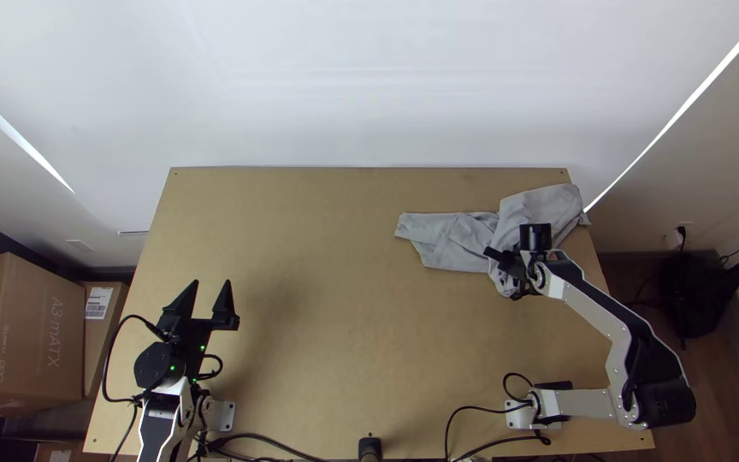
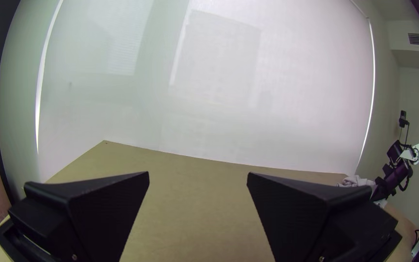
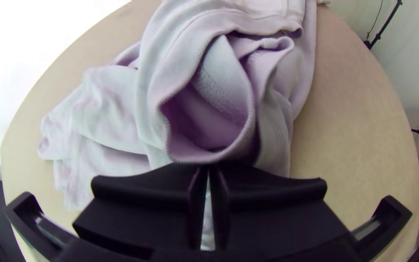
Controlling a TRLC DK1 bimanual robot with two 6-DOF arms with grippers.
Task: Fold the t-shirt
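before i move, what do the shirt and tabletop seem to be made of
Shirt: soft matte knit, perhaps cotton or a blend, judging by its ribbed band and folds. Tabletop: wooden board, perhaps fibreboard, dull finish; evenly tan with no bold grain.

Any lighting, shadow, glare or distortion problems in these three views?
Top view: soft shadow on the table, bright strips edging the pale backdrop. Left wrist view: those strips bow, corners darken. Right wrist view: table edge bent round, glare beyond it burnt to white, soft light on the t-shirt.
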